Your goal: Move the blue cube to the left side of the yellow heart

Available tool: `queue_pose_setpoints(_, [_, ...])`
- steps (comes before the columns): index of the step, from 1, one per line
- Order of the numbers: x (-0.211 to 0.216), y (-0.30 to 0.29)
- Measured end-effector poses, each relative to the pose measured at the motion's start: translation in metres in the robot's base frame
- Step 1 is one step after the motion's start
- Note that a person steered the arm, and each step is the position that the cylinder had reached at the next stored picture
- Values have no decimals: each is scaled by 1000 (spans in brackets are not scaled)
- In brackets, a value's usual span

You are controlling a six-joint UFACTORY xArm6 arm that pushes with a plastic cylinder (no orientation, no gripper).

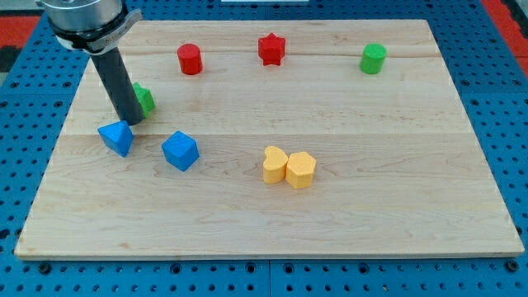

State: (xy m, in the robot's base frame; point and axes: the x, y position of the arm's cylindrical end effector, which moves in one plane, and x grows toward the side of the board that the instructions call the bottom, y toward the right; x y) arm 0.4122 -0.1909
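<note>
The blue cube (180, 151) lies left of centre on the wooden board (388, 206). The yellow heart (275, 164) sits near the board's middle, well to the cube's right, touching a second yellow block (301, 170) on its right. My tip (130, 122) is at the view's left, just above a blue triangular block (116, 137) and up-left of the blue cube, apart from it. The rod partly hides a green block (145, 99) behind it.
A red cylinder (190, 59) and a red star (271, 49) lie near the view's top. A green cylinder (374, 58) lies at the top right. The board rests on a blue perforated table (495, 99).
</note>
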Motion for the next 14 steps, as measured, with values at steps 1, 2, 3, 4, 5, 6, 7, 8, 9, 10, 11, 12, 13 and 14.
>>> queue_pose_setpoints(1, [-5, -71])
queue_pose_setpoints(2, [31, -96])
queue_pose_setpoints(3, [63, -57])
queue_pose_setpoints(4, [86, -18])
queue_pose_setpoints(5, [102, 15])
queue_pose_setpoints(6, [103, 55])
queue_pose_setpoints(7, [103, 83])
queue_pose_setpoints(8, [102, 94])
queue_pose_setpoints(9, [108, 64])
queue_pose_setpoints(10, [104, 18])
queue_pose_setpoints(11, [79, 18])
queue_pose_setpoints(12, [58, 18])
queue_pose_setpoints(13, [53, 40])
queue_pose_setpoints(14, [53, 81])
